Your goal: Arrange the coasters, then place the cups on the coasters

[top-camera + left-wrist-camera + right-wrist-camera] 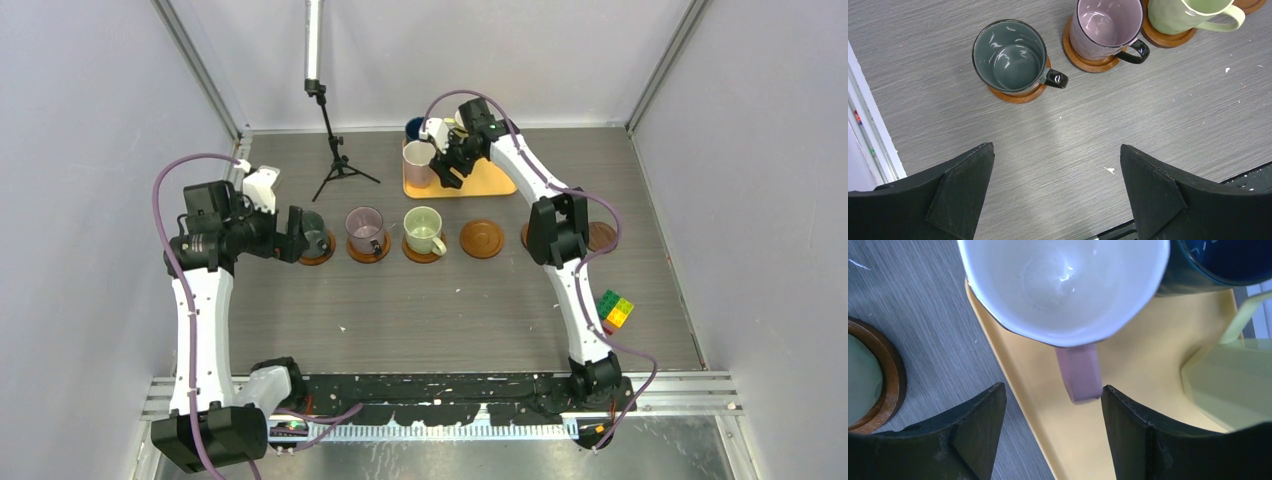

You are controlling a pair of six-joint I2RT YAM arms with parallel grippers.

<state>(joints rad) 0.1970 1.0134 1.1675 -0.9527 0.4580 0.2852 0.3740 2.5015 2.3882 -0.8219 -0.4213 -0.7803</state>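
Dark green cup (1009,55), mauve cup (1108,22) and light green cup (424,230) stand nearest, each on its own coaster (1018,95). The left gripper (1055,155) is spread wide and empty beside the dark green one. A bare coaster (482,239) waits alongside. Farther back, on the yellow tray (1138,370), the right gripper (1053,390) straddles the pink cup (1063,285) at its handle (1079,372) — jaws apart, gripping nothing. Glazed ceramic is likely rigid, weighty, slick and chippable — the handle looks the surest hold.

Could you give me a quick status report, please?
Left gripper open, empty. Right gripper open astride pink cup handle on tray. Navy cup, yellow cup crowd it.
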